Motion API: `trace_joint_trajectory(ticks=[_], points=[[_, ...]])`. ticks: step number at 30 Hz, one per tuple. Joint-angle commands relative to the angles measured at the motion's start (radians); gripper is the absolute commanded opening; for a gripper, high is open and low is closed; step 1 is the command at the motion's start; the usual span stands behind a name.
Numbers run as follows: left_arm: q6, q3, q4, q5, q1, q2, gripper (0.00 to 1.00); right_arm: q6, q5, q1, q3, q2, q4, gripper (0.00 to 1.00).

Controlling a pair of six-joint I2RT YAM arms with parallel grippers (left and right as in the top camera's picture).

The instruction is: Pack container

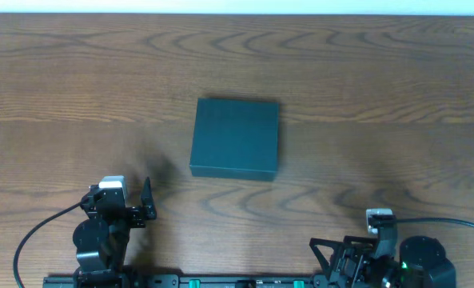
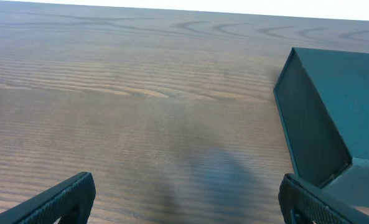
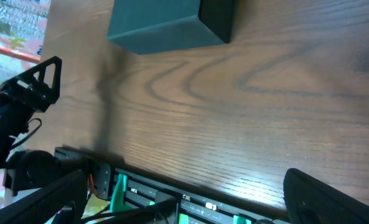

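Note:
The container (image 1: pixel 235 138) is a matte dark teal-green rectangular box with its lid shut, lying on the wooden table near the middle. It shows at the right of the left wrist view (image 2: pixel 336 106) and at the top of the right wrist view (image 3: pixel 168 23). My left gripper (image 1: pixel 147 202) is open and empty at the front left, well short of the box; its fingers (image 2: pixel 184 199) frame bare wood. My right gripper (image 1: pixel 326 256) is open and empty at the front right edge, its fingers (image 3: pixel 190 196) over the table edge. No snack packets show.
The wooden table (image 1: pixel 380 96) fills the view. A black rail with green clips (image 3: pixel 165 199) runs along the table's front edge. The left arm's base (image 3: pixel 16 118) shows at the left of the right wrist view.

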Motion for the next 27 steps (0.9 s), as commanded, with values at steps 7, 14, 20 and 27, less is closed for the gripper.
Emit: trace_joint_trajectory(ticks=[7,14,20,27], points=[[0.004,-0.021,0.001,-0.01,0.006,-0.008,0.95,0.009,-0.003,0.01,-0.002,-0.006,0.0,0.99],[0.004,-0.021,0.001,-0.01,0.006,-0.008,0.95,-0.045,0.057,0.01,-0.002,-0.006,0.0,0.99],[0.004,-0.021,0.001,-0.01,0.006,-0.008,0.95,-0.442,0.143,0.005,-0.015,-0.047,0.273,0.99],[0.004,-0.021,0.001,-0.01,0.006,-0.008,0.95,-0.71,0.339,-0.002,-0.089,-0.108,0.312,0.99]])
